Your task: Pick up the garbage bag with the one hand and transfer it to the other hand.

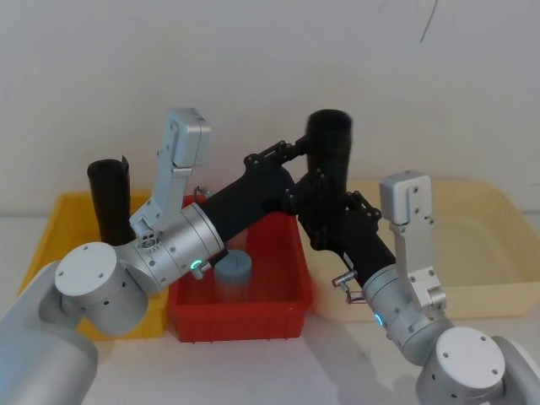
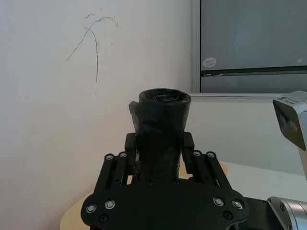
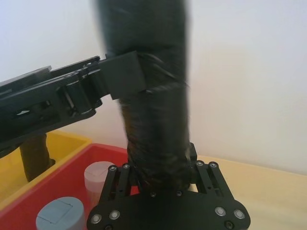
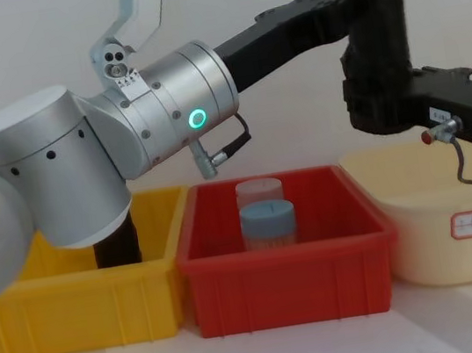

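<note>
– So, how far along are we?
– Roughly midway, I'd say. Both arms meet about over the far right corner of the red bin point(image 1: 287, 305). The garbage bag point(image 1: 331, 135) hangs upright in the air between them, clear of every bin. My left gripper point(image 1: 309, 152) is opening around its upper half, and my right gripper point(image 1: 325, 196) is closed round its lower end. The lifting looks done. What's left, as I judge it, is for the left to finish releasing so the right carries it alone.
– And what are you handling?
– Biggest first. The cream tub point(image 1: 498, 253) on the right is smooth plastic with rounded edges. The yellow bin point(image 1: 51, 226) on the left and the red one in the middle are glossy, hard and straight-walled. The bag is a thick cylinder of matte black film, crinkled and wrapped tight, so I expect it to give a little under the fingers. A second black roll point(image 1: 110, 196) stands in the yellow bin. Smallest are two round pots in the red bin: a grey-blue capped pot point(image 1: 234, 270) near, and a pale pot point(image 4: 259, 192) just behind it.
</note>
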Available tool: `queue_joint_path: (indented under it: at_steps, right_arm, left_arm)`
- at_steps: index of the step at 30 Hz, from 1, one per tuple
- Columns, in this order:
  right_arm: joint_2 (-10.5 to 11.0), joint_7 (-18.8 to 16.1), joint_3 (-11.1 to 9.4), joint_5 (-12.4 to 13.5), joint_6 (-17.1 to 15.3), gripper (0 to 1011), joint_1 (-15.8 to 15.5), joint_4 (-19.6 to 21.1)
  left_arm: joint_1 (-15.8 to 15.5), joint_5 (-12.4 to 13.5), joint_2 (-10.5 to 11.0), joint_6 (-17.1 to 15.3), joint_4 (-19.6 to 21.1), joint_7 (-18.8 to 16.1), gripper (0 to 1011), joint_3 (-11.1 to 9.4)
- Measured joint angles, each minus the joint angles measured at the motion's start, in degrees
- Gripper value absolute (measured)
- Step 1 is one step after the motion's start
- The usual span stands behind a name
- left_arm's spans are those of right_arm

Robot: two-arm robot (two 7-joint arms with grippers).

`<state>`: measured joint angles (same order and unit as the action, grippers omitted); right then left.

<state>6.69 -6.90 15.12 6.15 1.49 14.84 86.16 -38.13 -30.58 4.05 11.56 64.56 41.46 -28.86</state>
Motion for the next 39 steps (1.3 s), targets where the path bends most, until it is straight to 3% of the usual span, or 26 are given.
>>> queue_joint_path:
  at_steps: [6,8,16,39]
  right_arm:
    - [-0.4,0.0,-0.5,0.0,-0.4,557,0.0,0.2]
    - [-0.6,0.0,-0.8,0.1,-0.7,557,0.1,0.2]
    - [-1.2,0.5,-2.0,0.2,-1.4,557,1.0,-0.5]
    - [-1.8,5.1,-7.1,-1.7,-2.6,557,7.0,-9.0]
  left_arm:
    - [0.0,0.0,0.0,0.0,0.0,0.0,698,0.0]
    - [0.0,0.0,0.0,0.0,0.0,0.0,798,0.0]
    - [0.0,0.0,0.0,0.0,0.0,0.0,992,0.0]
    - [0.0,0.0,0.0,0.0,0.0,0.0,1002,0.0]
